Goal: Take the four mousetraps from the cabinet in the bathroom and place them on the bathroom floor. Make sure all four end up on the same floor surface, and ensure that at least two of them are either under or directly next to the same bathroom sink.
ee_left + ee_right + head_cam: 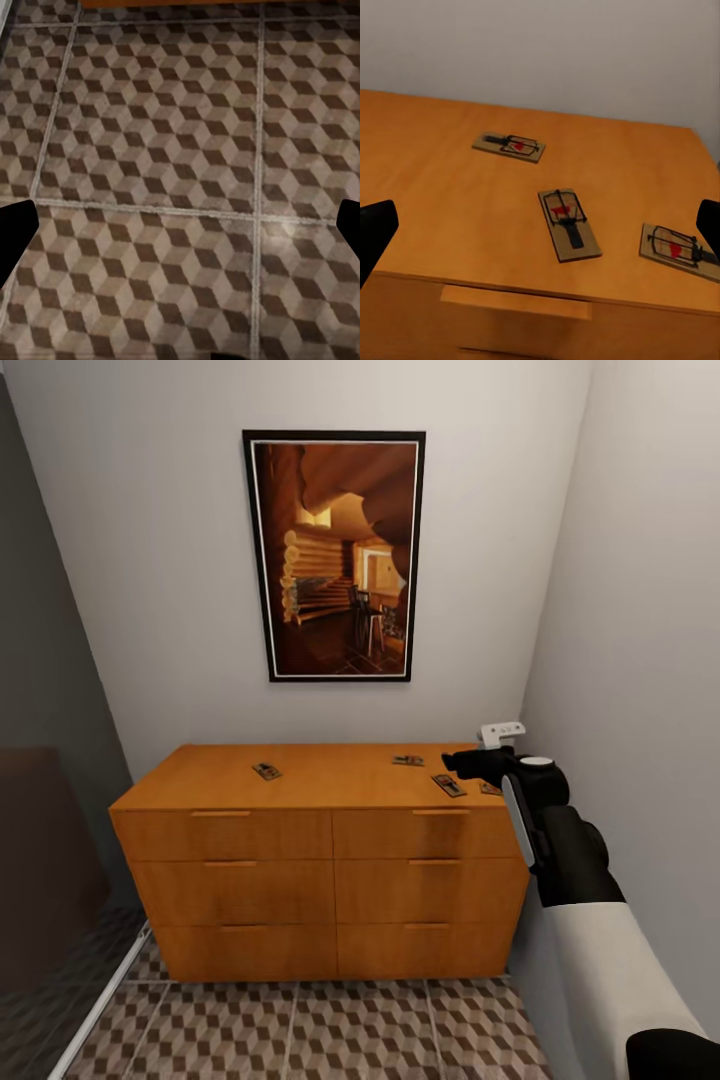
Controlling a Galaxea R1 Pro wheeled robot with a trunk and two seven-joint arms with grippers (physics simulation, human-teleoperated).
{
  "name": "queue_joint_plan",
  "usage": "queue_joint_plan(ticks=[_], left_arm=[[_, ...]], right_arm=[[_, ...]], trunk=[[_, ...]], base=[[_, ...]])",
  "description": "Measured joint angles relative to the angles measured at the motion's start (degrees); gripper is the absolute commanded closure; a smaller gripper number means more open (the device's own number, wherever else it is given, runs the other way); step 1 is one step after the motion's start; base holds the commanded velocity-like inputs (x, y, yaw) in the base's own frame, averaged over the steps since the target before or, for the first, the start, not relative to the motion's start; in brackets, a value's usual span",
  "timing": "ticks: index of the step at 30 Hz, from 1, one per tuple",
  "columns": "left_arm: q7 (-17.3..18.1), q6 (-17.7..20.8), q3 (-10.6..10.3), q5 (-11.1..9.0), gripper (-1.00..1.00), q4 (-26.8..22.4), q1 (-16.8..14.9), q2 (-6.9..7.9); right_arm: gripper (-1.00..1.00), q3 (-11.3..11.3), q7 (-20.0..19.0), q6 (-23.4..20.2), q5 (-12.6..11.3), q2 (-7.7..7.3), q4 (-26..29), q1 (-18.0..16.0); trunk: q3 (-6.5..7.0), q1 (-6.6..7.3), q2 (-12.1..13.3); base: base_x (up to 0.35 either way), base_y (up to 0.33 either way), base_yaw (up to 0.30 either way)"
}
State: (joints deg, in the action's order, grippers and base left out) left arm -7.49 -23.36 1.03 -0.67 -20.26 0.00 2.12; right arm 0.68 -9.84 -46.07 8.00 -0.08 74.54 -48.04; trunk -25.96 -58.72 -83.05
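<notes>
The orange-tan cabinet [320,830] stands against the back wall, and several mousetraps lie flat on its top. One mousetrap [266,771] lies left of centre, and three sit near the right end [407,761] [449,785] [489,789]. My right gripper [452,763] hovers open just above that right end, holding nothing. In the right wrist view, three mousetraps [510,145] [568,223] [679,250] lie below the open right gripper [541,229]. The left gripper [180,225] is open over the cube-patterned bathroom floor [150,127]. The bathroom sink is out of view.
A framed picture [335,555] hangs above the cabinet. A grey wall [640,660] runs close along the right, beside my right arm. A dark panel [45,840] stands at the left. Tiled floor [300,1030] lies in front of the drawers.
</notes>
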Motion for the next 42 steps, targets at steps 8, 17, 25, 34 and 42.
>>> queue_joint_plan(ticks=[8,17,25,34,42], left_arm=[[0.0,0.0,0.0,0.0,-1.0,0.1,0.0,0.0],[0.0,0.0,0.0,0.0,-1.0,0.1,0.0,0.0],[0.0,0.0,0.0,0.0,-1.0,0.1,0.0,0.0],[0.0,0.0,0.0,0.0,-1.0,0.2,0.0,0.0],[0.0,0.0,0.0,0.0,-1.0,0.5,0.0,0.0]], right_arm=[[-1.0,0.0,0.0,0.2,0.0,0.0,-0.4,0.0],[-1.0,-0.1,-0.2,0.4,-0.1,-0.05,-0.6,0.1],[-1.0,-0.1,-1.2,3.2,-0.2,-0.07,-2.7,0.4],[-1.0,-0.2,-6.3,4.0,-0.2,-0.07,-4.1,0.4],[-1.0,-1.7,-7.9,4.1,-0.3,-0.09,-4.3,0.4]], trunk=[[-0.72,0.01,0.0],[-1.02,0.0,0.0],[-1.04,-0.01,0.0],[-1.04,0.0,0.0],[-1.04,0.0,0.0]], base=[[0.148,-0.128,0.0],[0.097,-0.091,0.0],[0.008,-0.008,0.0],[0.0,0.0,0.0],[0.0,0.0,0.0]])
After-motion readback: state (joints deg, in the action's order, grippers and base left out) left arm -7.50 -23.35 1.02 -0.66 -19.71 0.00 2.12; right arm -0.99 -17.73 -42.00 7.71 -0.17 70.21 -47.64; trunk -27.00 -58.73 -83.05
